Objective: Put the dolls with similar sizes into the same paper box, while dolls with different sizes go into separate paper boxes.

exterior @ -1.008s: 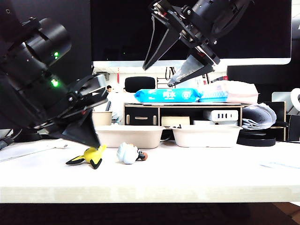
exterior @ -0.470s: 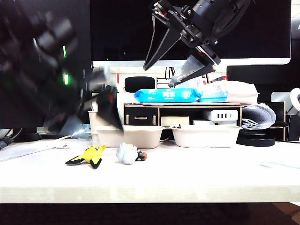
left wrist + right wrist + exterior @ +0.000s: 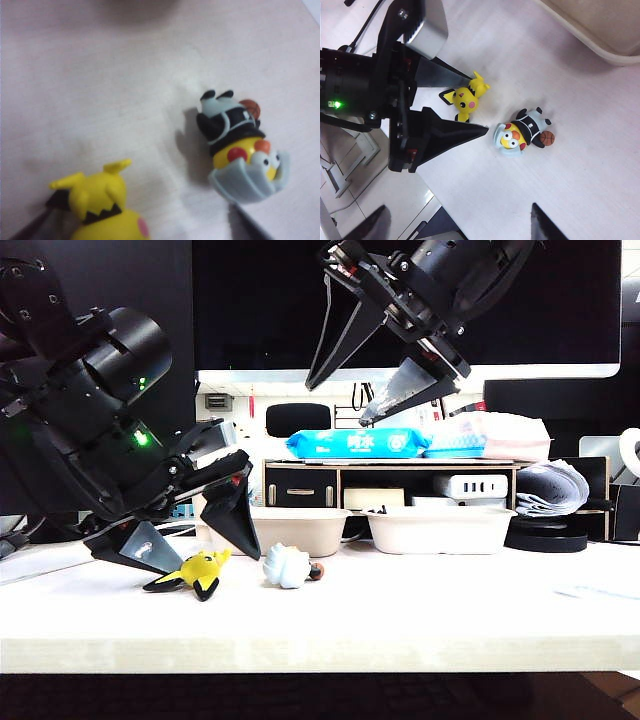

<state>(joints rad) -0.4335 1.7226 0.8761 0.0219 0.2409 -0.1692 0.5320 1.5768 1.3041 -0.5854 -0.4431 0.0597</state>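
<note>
Two dolls lie on the white table. The yellow-and-black doll (image 3: 197, 570) (image 3: 102, 207) (image 3: 466, 98) lies between the fingers of my left gripper (image 3: 205, 558) (image 3: 140, 232) (image 3: 480, 104), which is open and low over the table, its fingertips on either side of the doll. The pale blue doll (image 3: 288, 566) (image 3: 240, 150) (image 3: 522, 132) lies just outside the dark finger (image 3: 455, 135). Two off-white paper boxes (image 3: 300, 532) (image 3: 440, 530) stand behind the dolls; in this low view I cannot see inside them. My right gripper (image 3: 336, 405) (image 3: 458, 222) hangs open high above, holding nothing.
Behind the boxes a wooden shelf (image 3: 400, 475) carries tissue packs (image 3: 358, 443). A large monitor (image 3: 420, 300) fills the background. A black stand with rolled paper (image 3: 550, 510) sits at the back right. The table's front edge (image 3: 320, 645) runs close to the dolls.
My left gripper has opened and come down round the yellow doll. The pale blue doll has shifted slightly to the right and turned. The right gripper has not moved.
</note>
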